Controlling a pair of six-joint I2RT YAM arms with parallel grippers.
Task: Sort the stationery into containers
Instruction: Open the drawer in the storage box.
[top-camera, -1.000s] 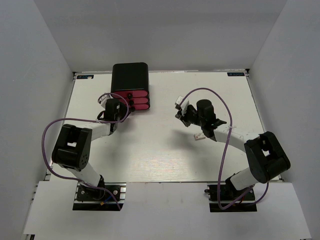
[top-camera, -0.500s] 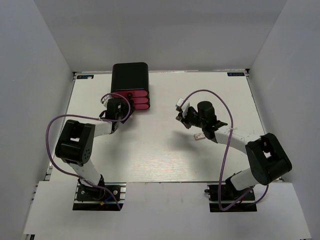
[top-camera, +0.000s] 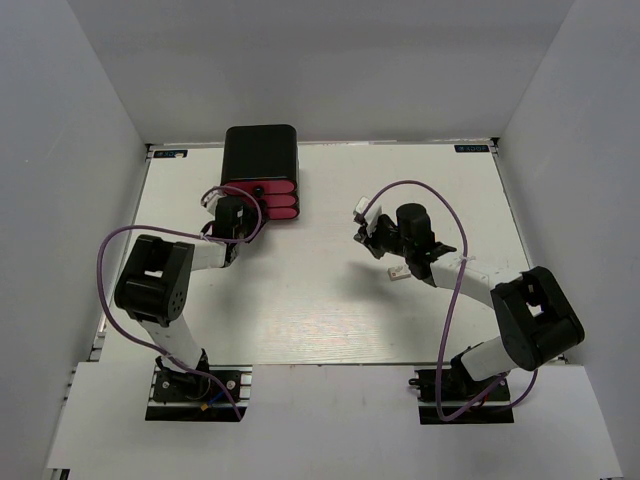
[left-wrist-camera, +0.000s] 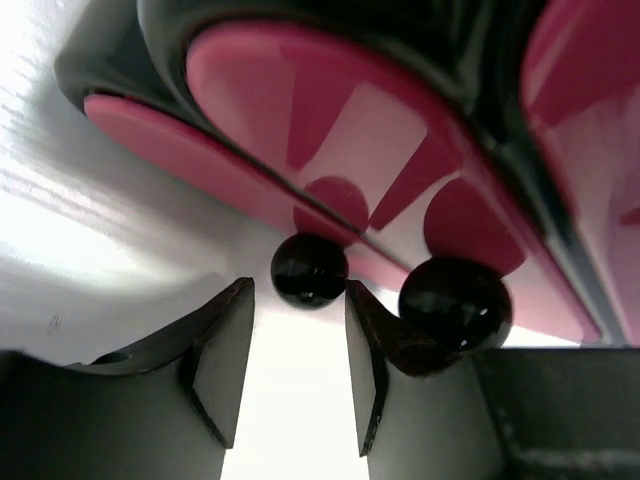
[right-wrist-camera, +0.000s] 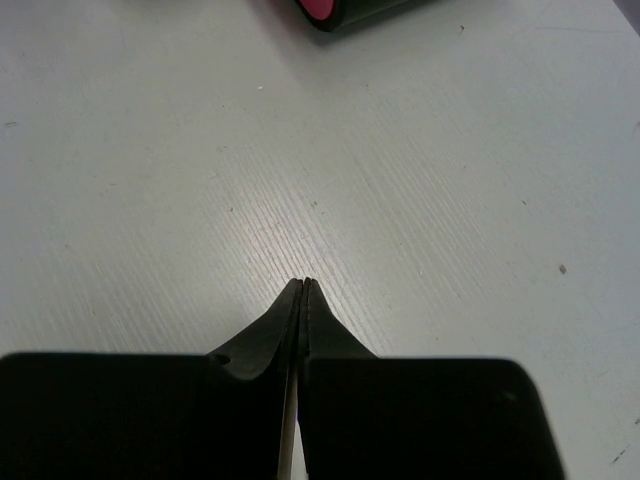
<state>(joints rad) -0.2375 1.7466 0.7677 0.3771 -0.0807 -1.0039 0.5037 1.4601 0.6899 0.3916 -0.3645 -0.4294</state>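
The black rounded box stands at the table's back left, its three pink drawer fronts facing me. My left gripper is right at the drawers. In the left wrist view it is open, with one black knob at its fingertips, just ahead of the gap and not gripped. A second knob sits to the right. My right gripper is shut and empty over the bare table. A tiny white block lies by the right arm. No pens or markers show.
White walls enclose the table on three sides. A purple cable loops off each arm. A corner of the box shows at the top of the right wrist view.
My left gripper has barely moved and is still at the drawer fronts. The right arm has barely moved.
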